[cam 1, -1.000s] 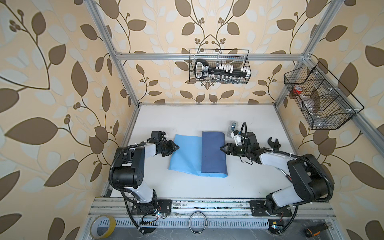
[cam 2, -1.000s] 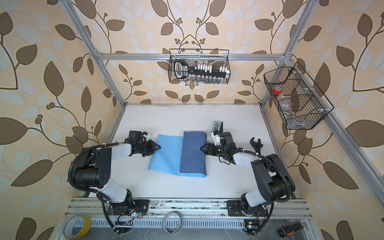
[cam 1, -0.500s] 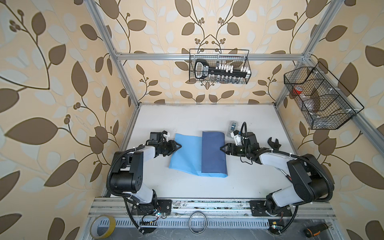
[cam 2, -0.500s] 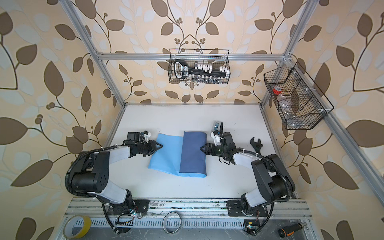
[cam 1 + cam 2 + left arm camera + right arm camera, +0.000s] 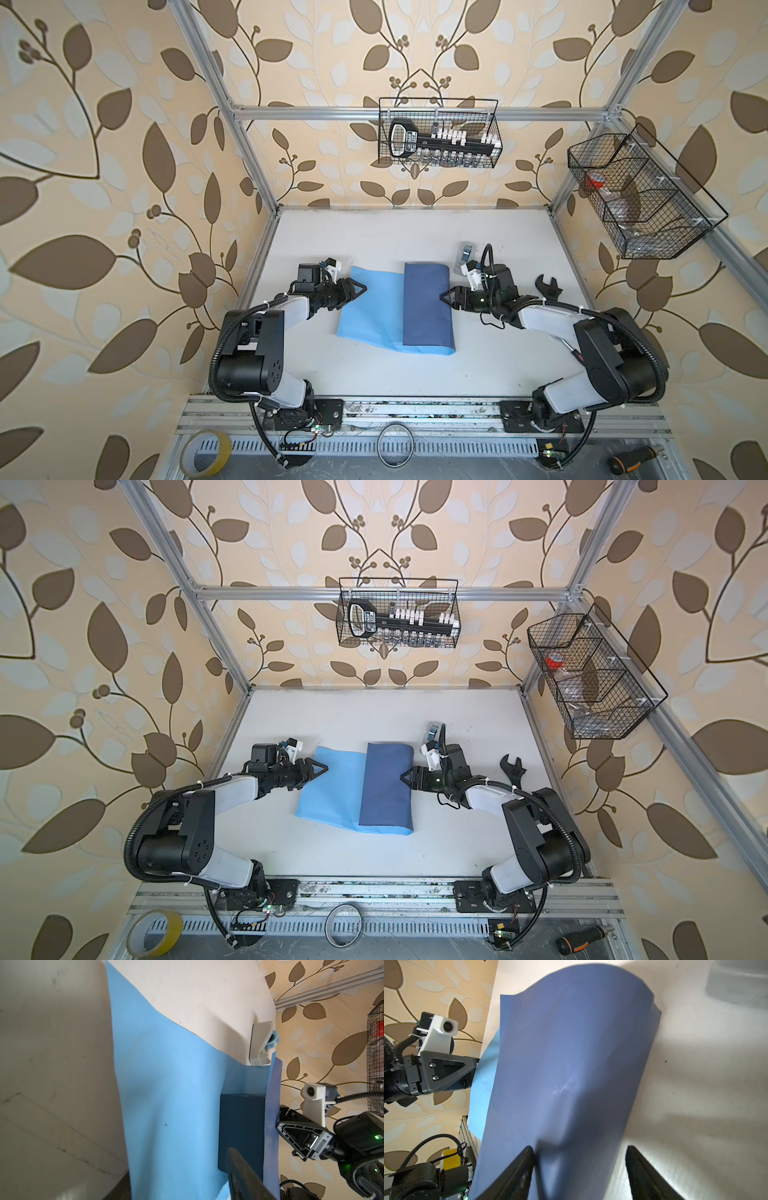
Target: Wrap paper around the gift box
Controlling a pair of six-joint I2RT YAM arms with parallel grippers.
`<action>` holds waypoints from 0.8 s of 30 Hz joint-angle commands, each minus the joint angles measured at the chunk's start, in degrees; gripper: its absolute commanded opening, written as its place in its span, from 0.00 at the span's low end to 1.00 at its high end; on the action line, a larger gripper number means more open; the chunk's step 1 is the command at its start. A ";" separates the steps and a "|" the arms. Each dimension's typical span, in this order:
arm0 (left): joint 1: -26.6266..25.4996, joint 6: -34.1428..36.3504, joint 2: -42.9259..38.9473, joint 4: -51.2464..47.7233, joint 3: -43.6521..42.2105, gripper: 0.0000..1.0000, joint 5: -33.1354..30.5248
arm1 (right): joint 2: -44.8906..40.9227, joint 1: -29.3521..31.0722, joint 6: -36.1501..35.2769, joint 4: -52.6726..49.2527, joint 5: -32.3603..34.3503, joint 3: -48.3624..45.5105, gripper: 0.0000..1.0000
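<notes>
The paper lies flat on the white table, light blue side up. Its slate-blue flap is folded over the right part. The gift box shows only in the left wrist view, dark under that flap; both top views hide it. My left gripper is open at the paper's left edge, with the light blue sheet lying between its jaws. My right gripper is open at the flap's right fold, its fingers straddling the curved edge.
A small grey tape dispenser stands behind the right gripper. A black wrench lies at the right. Two wire baskets hang on the walls. A yellow tape roll and a screwdriver lie below the front rail.
My left gripper has opened wider and crept a little to the right over the paper's left edge. The right gripper and the paper have stayed put.
</notes>
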 commanded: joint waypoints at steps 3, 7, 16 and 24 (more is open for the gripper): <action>0.39 3.21 1.11 -3.16 3.23 0.46 -0.16 | 1.14 0.44 -0.51 -4.28 3.93 -2.25 0.70; 0.42 3.89 3.16 -4.70 4.69 0.34 0.05 | 1.16 0.66 -0.51 -4.28 3.90 -2.24 0.70; 0.44 4.24 5.08 -5.46 5.55 0.19 1.43 | 1.11 0.80 -0.51 -4.19 4.04 -2.29 0.69; 0.39 3.39 3.31 -4.16 4.66 0.11 1.38 | 1.15 0.79 -0.60 -4.28 4.08 -2.12 0.69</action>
